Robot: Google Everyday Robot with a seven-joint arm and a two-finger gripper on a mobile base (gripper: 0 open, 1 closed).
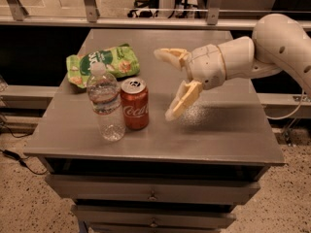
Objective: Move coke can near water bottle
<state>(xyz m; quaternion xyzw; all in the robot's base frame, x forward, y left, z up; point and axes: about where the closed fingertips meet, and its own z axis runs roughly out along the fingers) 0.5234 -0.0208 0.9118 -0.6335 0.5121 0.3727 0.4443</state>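
Observation:
The red coke can (134, 104) stands upright on the grey table (218, 135), right next to the water bottle (105, 103), which is clear with a white cap and stands just left of it. My gripper (166, 84) is to the right of the can, raised a little above the table and clear of it. Its two yellowish fingers (182, 100) are spread wide apart and hold nothing.
A green snack bag (99, 63) lies behind the bottle at the table's back left. The table has drawers below its front edge (153, 196). A railing (146, 13) runs behind the table.

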